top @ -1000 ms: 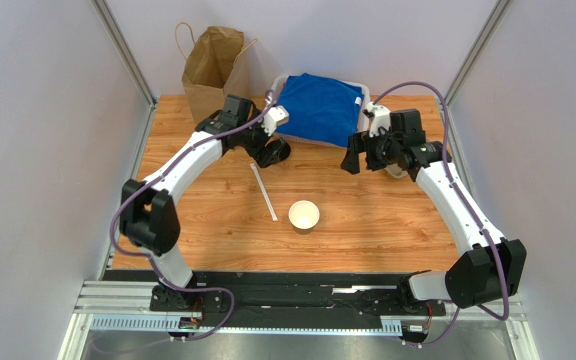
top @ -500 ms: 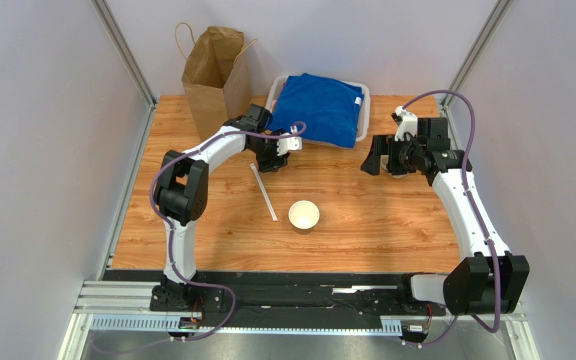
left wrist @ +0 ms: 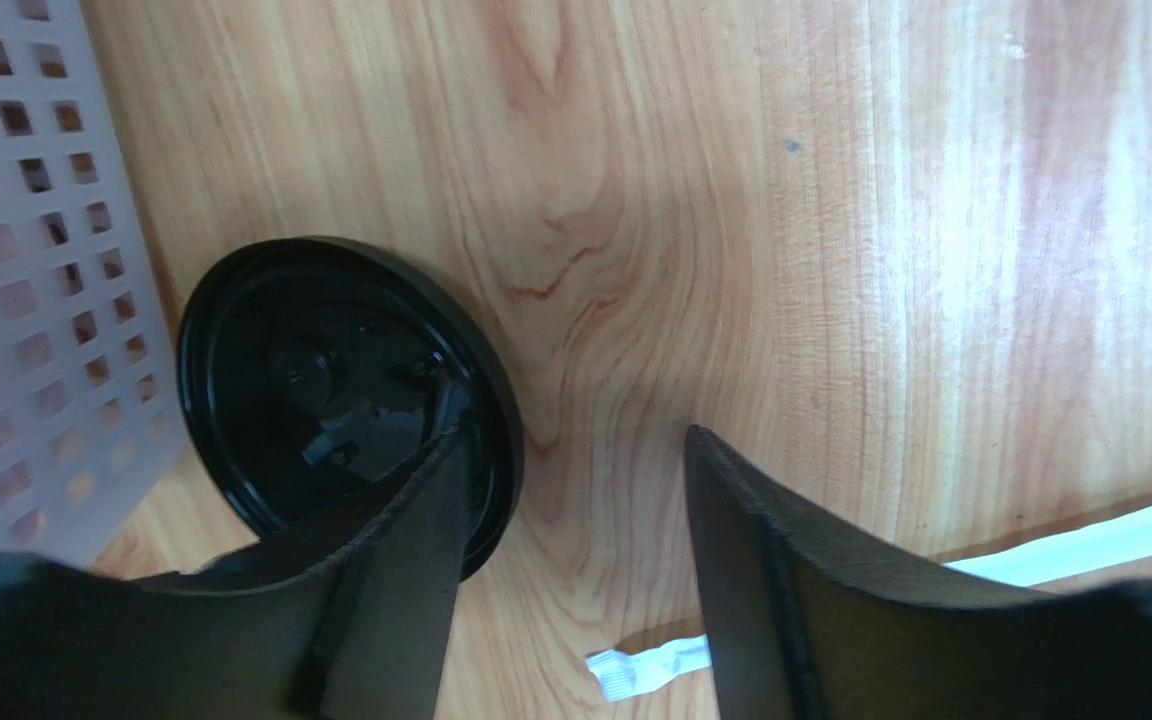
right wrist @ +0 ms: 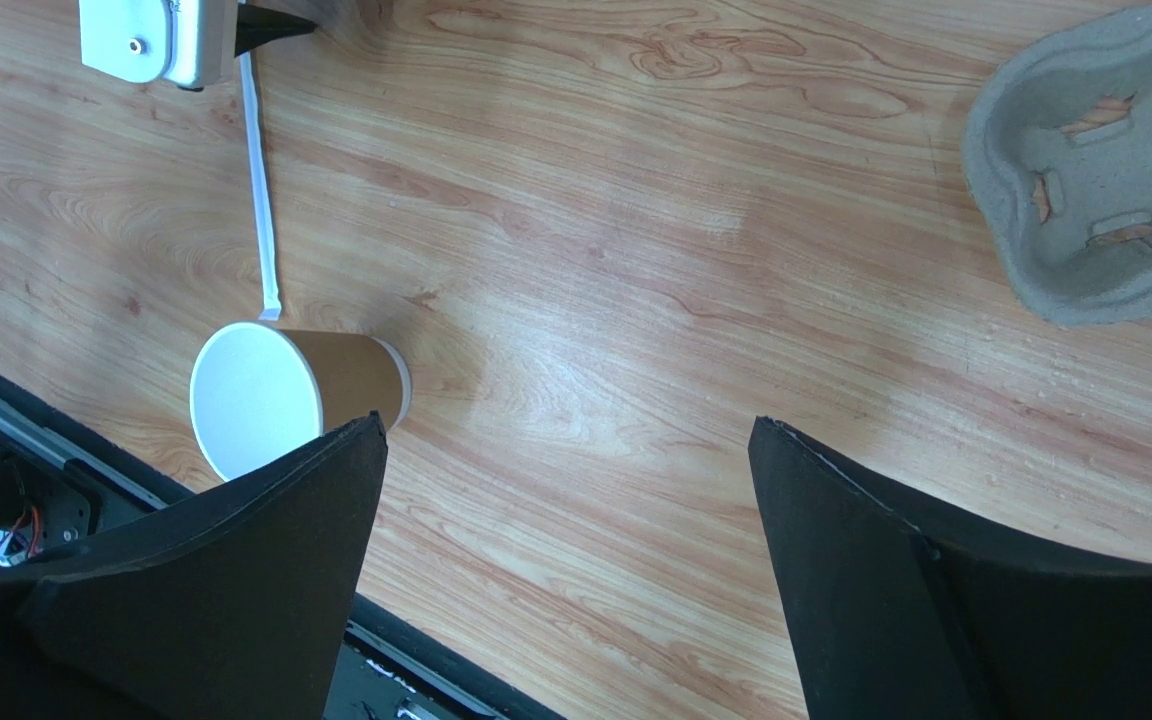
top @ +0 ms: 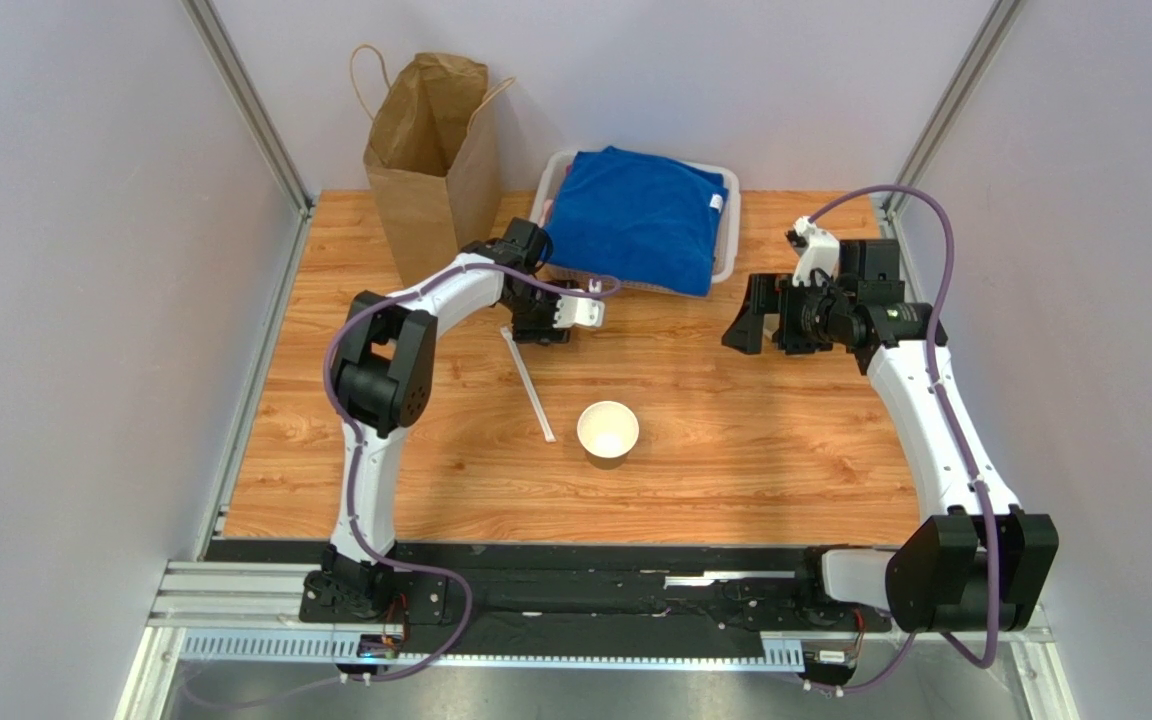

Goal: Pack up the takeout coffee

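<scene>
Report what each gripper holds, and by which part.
Nothing is held. The left gripper is open over the rim of the black lid; the right gripper is open above the table.

- No text, brand, number or sign is legible in any view.
- The white tag [top: 716, 200] on the blue cloth [top: 642, 218] is too small to read.
- The black lid [left wrist: 319, 368] shows raised moulding only, with no readable characters.

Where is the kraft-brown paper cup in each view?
Top external: kraft-brown paper cup near picture centre, upright, no lid.
Left wrist: not in it.
Right wrist: kraft-brown paper cup at lower left, white inside showing.
Shared landmark: white paper-wrapped straw, one end near the cup; it also crosses the left wrist's lower right.
</scene>
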